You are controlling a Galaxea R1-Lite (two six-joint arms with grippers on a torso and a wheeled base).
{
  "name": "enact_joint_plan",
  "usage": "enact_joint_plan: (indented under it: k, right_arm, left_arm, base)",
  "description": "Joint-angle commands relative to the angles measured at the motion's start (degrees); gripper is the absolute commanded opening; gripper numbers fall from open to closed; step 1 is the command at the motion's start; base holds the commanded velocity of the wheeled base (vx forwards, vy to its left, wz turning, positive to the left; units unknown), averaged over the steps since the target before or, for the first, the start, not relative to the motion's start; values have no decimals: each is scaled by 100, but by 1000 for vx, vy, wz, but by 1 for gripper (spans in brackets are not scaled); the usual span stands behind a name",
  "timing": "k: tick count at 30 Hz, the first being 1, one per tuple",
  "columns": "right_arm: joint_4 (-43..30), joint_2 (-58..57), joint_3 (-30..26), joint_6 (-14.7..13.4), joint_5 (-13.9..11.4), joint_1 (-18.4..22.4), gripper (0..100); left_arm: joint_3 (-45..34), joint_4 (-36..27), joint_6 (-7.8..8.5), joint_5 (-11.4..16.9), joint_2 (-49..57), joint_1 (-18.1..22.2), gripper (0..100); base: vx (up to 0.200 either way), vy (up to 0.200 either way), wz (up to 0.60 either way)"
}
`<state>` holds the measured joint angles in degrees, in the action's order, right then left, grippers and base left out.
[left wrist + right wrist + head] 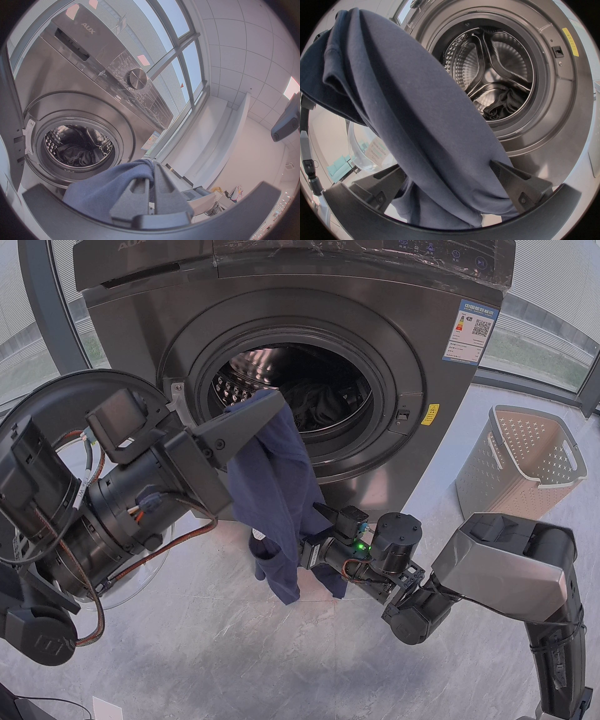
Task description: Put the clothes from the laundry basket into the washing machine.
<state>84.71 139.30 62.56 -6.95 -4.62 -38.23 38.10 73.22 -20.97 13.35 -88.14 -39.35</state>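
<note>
Left gripper [270,409] clenches the shirt [275,490] by its top just before the washer [387,340] mouth; right gripper [445,168] gapes around its lower folds, gripping nothing. Let go short of the drum [250,374], the hanging tail could drag it to the floor [250,652].

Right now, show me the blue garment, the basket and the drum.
Blue garment [275,490], head view, hanging middle.
Basket [484,474], head view, side wall.
Drum [503,62], right wrist view, back wall.
</note>
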Motion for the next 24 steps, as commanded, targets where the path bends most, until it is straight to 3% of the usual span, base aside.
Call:
enact_joint_plan:
  k: [1, 5, 6, 13, 18, 24]
  right_arm:
    - [-60, 361, 406, -8, 5, 44, 100]
    - [-34, 449, 573, -8, 40, 44, 100]
    - [-16, 466, 599, -8, 67, 52, 0]
    - [45, 361, 564, -43, 102, 184, 0]
    - [54, -87, 353, -114, 137, 316, 0]
    - [63, -729, -104, -421, 313, 316, 0]
  left_arm:
    - [-4, 0, -4, 10, 69, -11, 0]
    - [5, 8, -4, 1, 69, -11, 0]
    - [5, 8, -4, -8, 69, 6, 0]
    - [-39, -36, -21, -17, 218, 94, 0]
    - [-101, -97, -21, -34, 315, 411, 0]
    - [-250, -106, -21, -25, 324, 683, 0]
  base:
    - [0, 0, 0]
    - [0, 0, 0]
    - [0, 0, 0]
    - [0, 0, 0]
    - [0, 0, 0]
    - [0, 0, 0]
